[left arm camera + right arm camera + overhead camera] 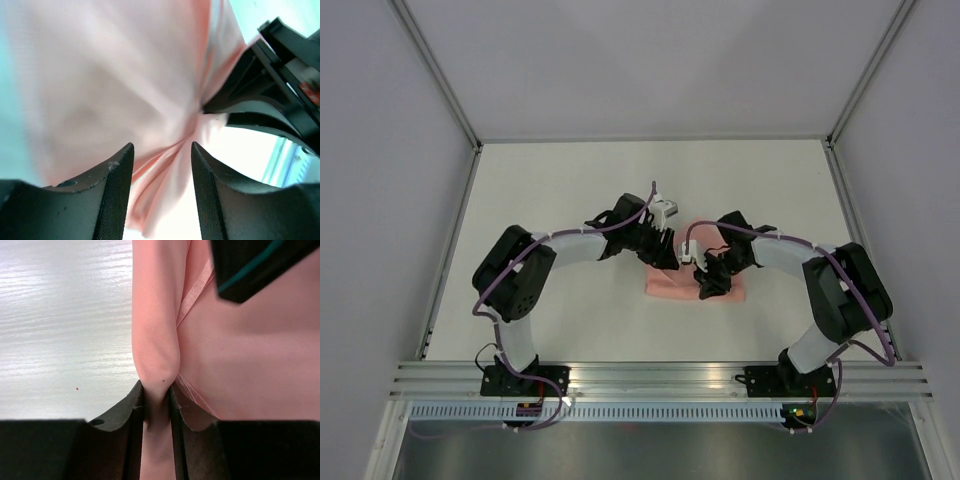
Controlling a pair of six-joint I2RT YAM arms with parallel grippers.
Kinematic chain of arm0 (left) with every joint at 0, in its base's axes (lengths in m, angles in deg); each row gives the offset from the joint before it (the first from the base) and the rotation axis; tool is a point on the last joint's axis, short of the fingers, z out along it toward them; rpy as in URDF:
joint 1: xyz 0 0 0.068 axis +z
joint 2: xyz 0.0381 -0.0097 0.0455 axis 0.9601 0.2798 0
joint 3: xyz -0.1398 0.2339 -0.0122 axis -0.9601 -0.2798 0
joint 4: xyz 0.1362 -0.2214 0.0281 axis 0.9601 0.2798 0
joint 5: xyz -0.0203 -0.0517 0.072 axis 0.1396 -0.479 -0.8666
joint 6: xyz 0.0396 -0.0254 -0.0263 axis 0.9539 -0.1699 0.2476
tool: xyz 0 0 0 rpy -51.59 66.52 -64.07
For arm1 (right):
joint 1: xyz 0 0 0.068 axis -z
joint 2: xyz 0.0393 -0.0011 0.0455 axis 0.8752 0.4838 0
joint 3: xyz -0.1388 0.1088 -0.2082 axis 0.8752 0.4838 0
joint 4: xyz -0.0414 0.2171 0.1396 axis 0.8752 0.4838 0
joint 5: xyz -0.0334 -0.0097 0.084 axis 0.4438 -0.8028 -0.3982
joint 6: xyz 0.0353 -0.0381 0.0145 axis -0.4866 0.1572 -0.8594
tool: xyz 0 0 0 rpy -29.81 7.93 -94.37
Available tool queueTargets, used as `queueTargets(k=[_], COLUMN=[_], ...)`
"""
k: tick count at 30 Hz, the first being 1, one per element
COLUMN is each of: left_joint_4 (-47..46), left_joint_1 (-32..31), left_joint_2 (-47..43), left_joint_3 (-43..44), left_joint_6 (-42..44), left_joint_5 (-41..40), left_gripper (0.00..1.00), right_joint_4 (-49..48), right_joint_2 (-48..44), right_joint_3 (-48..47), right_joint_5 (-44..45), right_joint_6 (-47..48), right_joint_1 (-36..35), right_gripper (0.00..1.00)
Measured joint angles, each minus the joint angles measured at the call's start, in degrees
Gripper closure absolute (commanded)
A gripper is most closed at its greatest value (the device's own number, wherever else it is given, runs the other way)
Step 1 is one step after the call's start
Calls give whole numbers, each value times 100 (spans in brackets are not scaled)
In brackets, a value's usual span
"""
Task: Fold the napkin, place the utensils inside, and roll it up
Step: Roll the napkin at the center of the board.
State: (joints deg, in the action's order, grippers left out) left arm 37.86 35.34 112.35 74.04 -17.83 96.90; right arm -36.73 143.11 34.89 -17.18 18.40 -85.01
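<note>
Napkin (672, 290) is a broad pink sheet on the bench (560, 190), with only its near edge folded into a band, slightly nearer the near edge than the centre, between the two arms. Right gripper (157, 392) is pressed together on a raised ridge of the cloth, which is pinched between its pads. Left gripper (162, 150) is spread, and a creased fold is seen through the gap; no clamping is evident. Utensils are not seen in any view and may be hidden under cloth or arms. The step is judged to be folding or rolling, only partly done. For a clean result, the whole ridge should be pinched, the cloth drawn taut and level, and the left gripper closed on the matching edge before any lift, so that the layers are not skewed.
</note>
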Motion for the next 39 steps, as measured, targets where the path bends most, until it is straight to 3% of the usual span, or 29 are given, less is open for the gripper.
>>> queueTargets(k=[5, 11, 16, 19, 25, 33, 39], left_joint_4=[-682, -2100, -2719, -2911, -3163, -3165, -3281], left_joint_1=[70, -26, -872, -1644, -2441, -3147, -3281], left_joint_2=[-861, -1902, -2282, -2304, -2035, -1038, -629], left_joint_3=[-656, -2192, -2986, -3058, -2959, -2450, -2227], left_joint_6=[-122, -142, 505, 1097, 2087, 3084, 3412], left_joint_5=[-905, -1768, -2879, -3469, -4170, -4529, -4564], left_gripper=[44, 43, 41, 40, 39, 39, 38], right_joint_4=[1056, 2422, 3327, 3661, 3910, 3936, 3936], right_joint_2=[817, 1878, 2439, 2634, 2806, 2887, 2911], right_joint_3=[-769, -1700, -2059, -2127, -2203, -2262, -2275], right_joint_5=[-599, -1220, -1443, -1460, -1453, -1451, -1451], right_joint_6=[560, 1231, 1456, 1486, 1429, 1207, 1084], right_joint_1=[389, 743, 918, 951, 955, 955, 955], right_gripper=[91, 92, 91, 91, 91, 91, 91])
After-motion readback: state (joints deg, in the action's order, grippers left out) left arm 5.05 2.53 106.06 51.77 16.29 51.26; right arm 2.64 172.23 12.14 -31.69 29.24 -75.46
